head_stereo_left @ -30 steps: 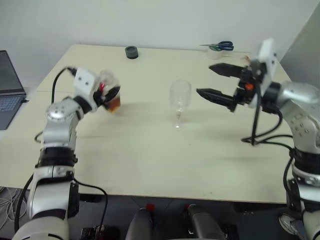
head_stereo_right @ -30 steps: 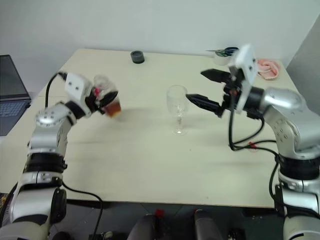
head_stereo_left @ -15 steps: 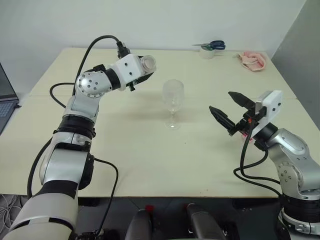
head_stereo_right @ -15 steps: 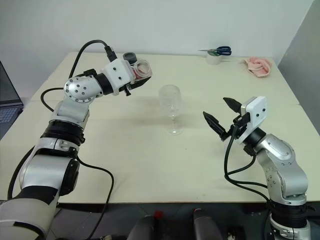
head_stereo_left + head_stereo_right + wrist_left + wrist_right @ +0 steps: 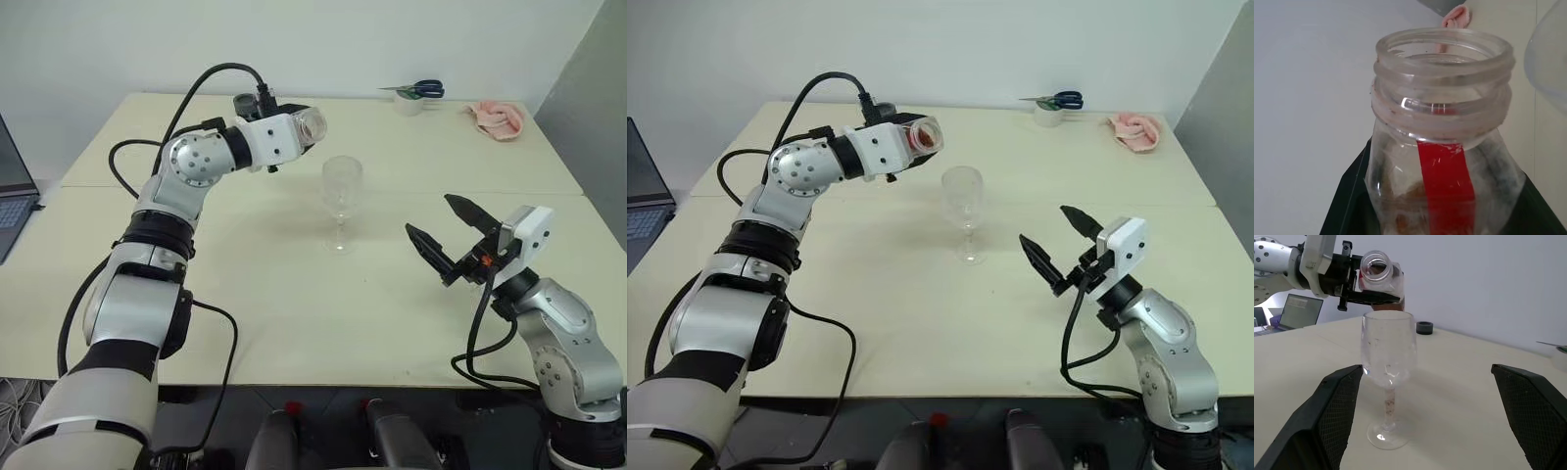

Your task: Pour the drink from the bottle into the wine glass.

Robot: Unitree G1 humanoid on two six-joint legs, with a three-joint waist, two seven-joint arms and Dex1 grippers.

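1. Two claws are over the table (image 5: 294, 323). The nearer one, the right claw (image 5: 443, 237), hangs well above the tabletop with its fingers spread wide and nothing between them.
2. Ahead of that claw's tips stands the glass (image 5: 340, 201), upright on its foot, apart from both fingers; in the right wrist view it sits between them (image 5: 1388, 382).
3. Beyond the glass and higher up, the left claw (image 5: 911, 137) is clenched on the bottle (image 5: 925, 135).
4. The bottle lies close to level, its long axis running from the claw toward the glass, and its uncapped mouth faces the glass from above and to one side of the rim, not touching it.
5. A red label strip (image 5: 1445, 183) runs along the bottle's length, and a little brownish drink (image 5: 1405, 196) lies low in the body near the claw; none is at the mouth.
6. A black cap (image 5: 1424, 327) lies on the table behind the left claw.
7. Farthest off, past both claws, lie scissors (image 5: 421, 90), a tape roll (image 5: 407, 105) and a pink cloth (image 5: 495, 117).
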